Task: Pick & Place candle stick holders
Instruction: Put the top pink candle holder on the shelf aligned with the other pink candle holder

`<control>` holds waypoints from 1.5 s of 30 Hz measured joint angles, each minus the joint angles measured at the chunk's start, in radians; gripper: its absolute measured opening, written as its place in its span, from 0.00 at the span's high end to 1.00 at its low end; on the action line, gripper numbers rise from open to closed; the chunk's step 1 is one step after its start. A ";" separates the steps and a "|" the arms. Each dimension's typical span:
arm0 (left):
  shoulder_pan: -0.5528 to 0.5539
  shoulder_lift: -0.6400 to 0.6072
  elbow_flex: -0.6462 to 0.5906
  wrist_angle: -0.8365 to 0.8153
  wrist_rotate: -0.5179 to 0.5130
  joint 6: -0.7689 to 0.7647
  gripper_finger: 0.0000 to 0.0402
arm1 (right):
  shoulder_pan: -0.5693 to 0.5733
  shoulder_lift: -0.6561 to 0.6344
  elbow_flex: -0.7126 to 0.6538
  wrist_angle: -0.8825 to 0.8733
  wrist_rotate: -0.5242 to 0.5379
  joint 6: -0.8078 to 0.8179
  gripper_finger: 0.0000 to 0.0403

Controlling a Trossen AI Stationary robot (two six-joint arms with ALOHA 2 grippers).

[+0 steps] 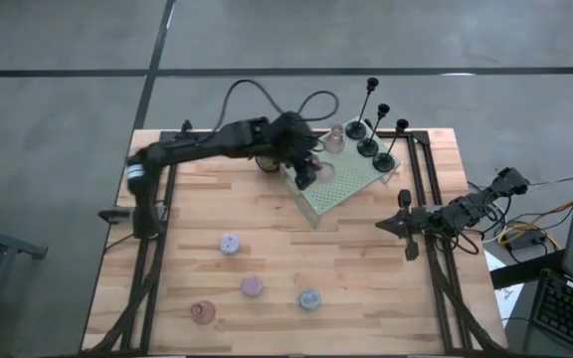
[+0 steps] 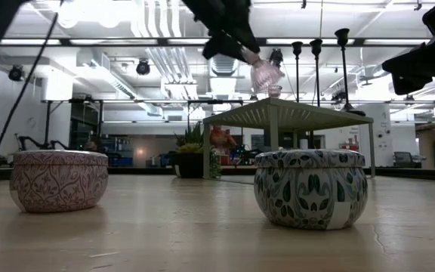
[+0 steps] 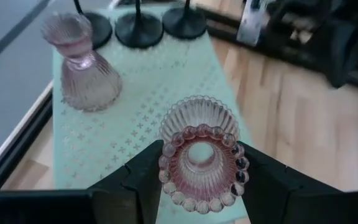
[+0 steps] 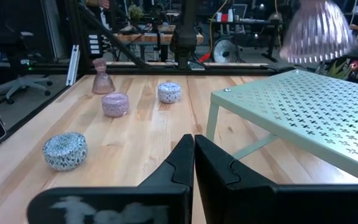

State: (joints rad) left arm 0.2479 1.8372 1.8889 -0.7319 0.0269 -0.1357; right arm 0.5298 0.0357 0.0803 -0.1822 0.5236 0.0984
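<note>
My left gripper (image 1: 306, 174) is shut on a pinkish ribbed glass cup (image 3: 199, 155), which hangs above the pale green perforated platform (image 1: 351, 184). A second glass cup (image 3: 82, 65) stands on the platform by its flared foot, beside three black holders (image 1: 369, 147) with thin stems. A third glass cup (image 1: 203, 312) and the lilac (image 1: 229, 243), pink (image 1: 252, 286) and blue (image 1: 309, 298) round holders sit on the wooden table. My right gripper (image 1: 406, 227) waits shut at the table's right side, holding nothing. My left gripper pinches the cup's narrow beaded end (image 3: 166, 168) between its two fingers, one finger (image 3: 135, 180) on each side. It comes slanting down from the table's left. The cup is lifted clear of the platform and tilted, its flared ribbed end (image 2: 264, 75) pointing down and away.
A small potted plant (image 1: 267, 162) stands at the platform's far left, partly under my left arm. Black frame rails (image 1: 428, 189) run along the table's left and right sides. Bare wood lies between the platform and the round holders.
</note>
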 joint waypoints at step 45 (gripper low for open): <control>0.013 0.352 0.463 -0.086 -0.056 0.099 0.50 | 0.000 0.000 0.000 0.000 0.000 -0.001 0.98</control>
State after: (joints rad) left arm 0.2605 2.1895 2.3516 -0.8180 -0.0287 -0.0371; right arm 0.5301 0.0354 0.0803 -0.1826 0.5232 0.0979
